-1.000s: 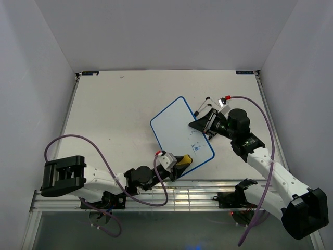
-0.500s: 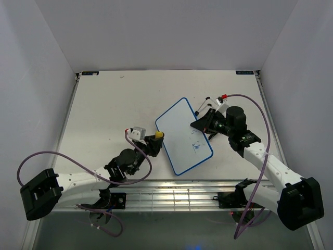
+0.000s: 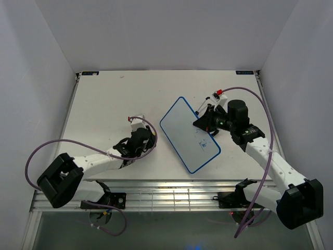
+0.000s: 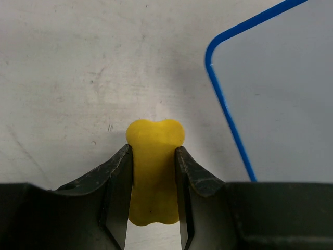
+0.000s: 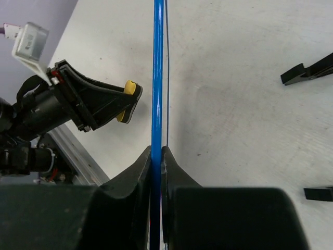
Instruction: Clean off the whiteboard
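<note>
The whiteboard [image 3: 187,133] is white with a thin blue rim and lies slanted at the table's middle, with faint dark scribbles [image 3: 200,144] near its right side. My right gripper [image 3: 202,123] is shut on the board's right rim. In the right wrist view [image 5: 157,153] the board shows edge-on as a blue line [image 5: 157,62]. My left gripper [image 3: 148,137] sits just left of the board, shut on the yellow peanut-shaped eraser [image 4: 155,151]. The eraser is over bare table, apart from the board's rounded corner [image 4: 270,88]. It also shows in the right wrist view [image 5: 130,92].
Two black stand feet [image 5: 308,70] [image 5: 317,194] lie on the table right of the board. Thin stand rods [image 3: 204,104] lie behind my right gripper. The table's near edge is a metal rail [image 3: 171,195]. White walls close in the left, right and back.
My left gripper with the eraser has moved from the board's near corner up and left, onto the table beside the board. The right gripper has swung the board a little to the right.
</note>
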`<action>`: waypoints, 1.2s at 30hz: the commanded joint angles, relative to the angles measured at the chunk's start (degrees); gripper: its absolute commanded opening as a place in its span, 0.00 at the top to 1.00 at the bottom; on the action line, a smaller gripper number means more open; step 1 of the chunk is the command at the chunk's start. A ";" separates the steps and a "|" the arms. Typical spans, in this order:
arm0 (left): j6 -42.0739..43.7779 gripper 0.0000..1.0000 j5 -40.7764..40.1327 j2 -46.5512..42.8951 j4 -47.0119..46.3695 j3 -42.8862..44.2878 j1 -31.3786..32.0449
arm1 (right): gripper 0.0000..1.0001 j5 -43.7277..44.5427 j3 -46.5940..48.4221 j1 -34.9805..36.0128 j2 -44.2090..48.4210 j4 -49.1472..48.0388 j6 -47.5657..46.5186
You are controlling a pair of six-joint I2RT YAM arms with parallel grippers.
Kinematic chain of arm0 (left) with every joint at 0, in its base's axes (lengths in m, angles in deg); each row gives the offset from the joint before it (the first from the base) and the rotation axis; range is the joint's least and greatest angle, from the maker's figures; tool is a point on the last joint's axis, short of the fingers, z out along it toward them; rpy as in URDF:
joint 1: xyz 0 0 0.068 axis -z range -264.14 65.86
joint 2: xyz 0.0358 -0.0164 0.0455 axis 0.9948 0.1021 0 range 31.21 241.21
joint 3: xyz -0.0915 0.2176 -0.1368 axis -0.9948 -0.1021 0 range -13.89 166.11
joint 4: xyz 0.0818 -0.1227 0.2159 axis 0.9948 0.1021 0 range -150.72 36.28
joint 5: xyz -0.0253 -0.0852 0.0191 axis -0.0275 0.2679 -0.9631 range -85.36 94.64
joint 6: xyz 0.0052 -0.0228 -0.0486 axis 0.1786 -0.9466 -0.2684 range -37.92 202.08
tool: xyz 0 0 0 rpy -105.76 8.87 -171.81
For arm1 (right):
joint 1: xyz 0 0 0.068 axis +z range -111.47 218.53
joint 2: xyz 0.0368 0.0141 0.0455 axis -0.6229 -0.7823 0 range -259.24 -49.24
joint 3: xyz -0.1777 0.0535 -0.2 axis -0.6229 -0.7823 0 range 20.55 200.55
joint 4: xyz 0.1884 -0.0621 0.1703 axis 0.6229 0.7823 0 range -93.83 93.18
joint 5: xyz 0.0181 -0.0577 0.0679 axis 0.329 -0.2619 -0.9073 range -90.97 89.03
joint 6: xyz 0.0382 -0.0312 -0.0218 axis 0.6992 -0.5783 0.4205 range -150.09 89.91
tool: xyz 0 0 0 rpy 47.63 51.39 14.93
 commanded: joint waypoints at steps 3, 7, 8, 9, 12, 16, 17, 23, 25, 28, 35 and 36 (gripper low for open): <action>-4.25 0.92 0.29 7.33 12.98 7.09 -0.08 | 0.92 4.26 6.40 -0.55 4.36 6.57 -7.03; -5.13 0.46 -0.32 8.92 15.98 9.39 0.01 | 0.92 3.83 6.84 -0.64 4.98 9.13 -7.99; -5.13 0.37 -0.32 9.01 16.07 9.48 0.01 | 0.92 3.57 6.76 -0.64 5.33 9.39 -8.00; -4.96 0.27 -0.23 8.93 16.24 9.57 0.01 | 0.92 3.56 6.67 -0.64 5.59 9.48 -8.08; -4.78 0.03 0.12 9.63 17.82 10.62 0.01 | 0.92 3.21 6.23 -0.73 6.47 9.39 -7.65; -4.25 0.02 0.74 7.70 19.41 11.59 0.01 | 0.92 2.42 6.05 -0.90 7.00 9.39 -6.94; -4.16 0.02 0.65 5.52 19.76 11.59 0.09 | 0.92 1.90 6.14 -1.08 7.09 9.57 -6.85; 4.16 0.02 12.20 -3.81 13.92 10.99 -4.11 | 0.92 -3.90 7.19 -2.40 9.19 10.88 -5.54; 6.90 0.02 25.36 -8.20 8.37 9.23 -13.23 | 0.92 -5.04 7.28 -2.49 10.77 11.15 -5.01; 9.27 0.02 46.93 -11.64 -1.85 7.81 -21.25 | 0.92 -7.49 8.68 -2.75 12.89 13.43 -4.92; 16.91 0.02 79.02 -10.85 -11.52 14.31 -22.49 | 0.92 -22.62 11.68 -2.93 14.72 16.78 -5.53; 18.15 0.02 84.18 -11.11 -11.53 14.92 -22.49 | 0.92 -23.50 11.59 -2.93 15.26 16.86 -5.62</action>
